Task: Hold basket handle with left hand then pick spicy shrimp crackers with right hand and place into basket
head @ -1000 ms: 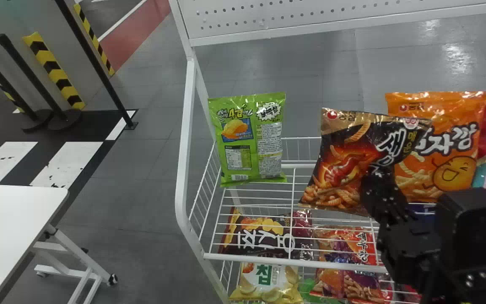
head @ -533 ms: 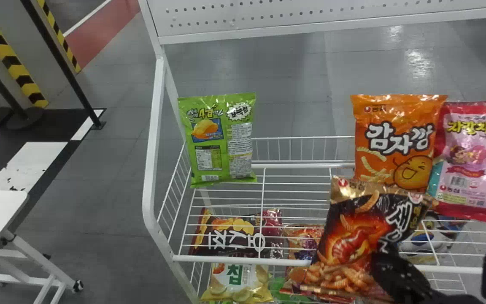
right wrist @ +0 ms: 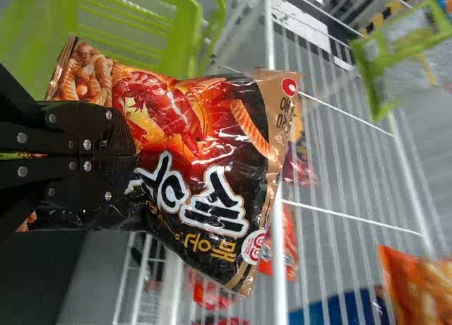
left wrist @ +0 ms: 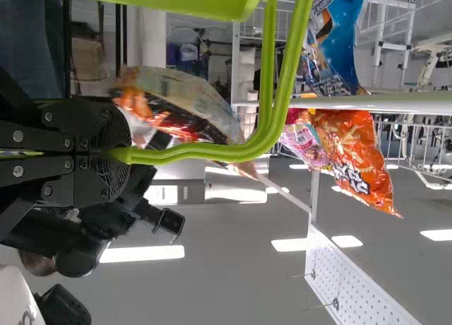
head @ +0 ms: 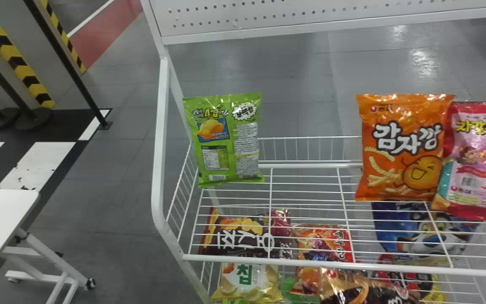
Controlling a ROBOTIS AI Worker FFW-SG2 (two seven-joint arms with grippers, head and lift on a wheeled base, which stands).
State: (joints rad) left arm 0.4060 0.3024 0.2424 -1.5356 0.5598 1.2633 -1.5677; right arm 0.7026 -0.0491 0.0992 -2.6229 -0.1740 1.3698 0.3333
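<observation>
Right wrist view: the right jaws (right wrist: 128, 152) clench the spicy shrimp crackers (right wrist: 191, 123) near one end, the packet's long axis running outward from them; the green basket (right wrist: 185, 39) lies close on the robot's left. The left jaws (left wrist: 119, 155) grip its handle (left wrist: 212, 152). The packet looks plump, glossy black and red, gold at the ends.

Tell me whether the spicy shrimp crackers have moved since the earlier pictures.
Yes: in the head view, the crackers have gone down past the white front rail.

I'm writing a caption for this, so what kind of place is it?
Probably a mock shop in a test hall: snack bags on a wire rack, a green basket, hazard-striped posts.
</observation>
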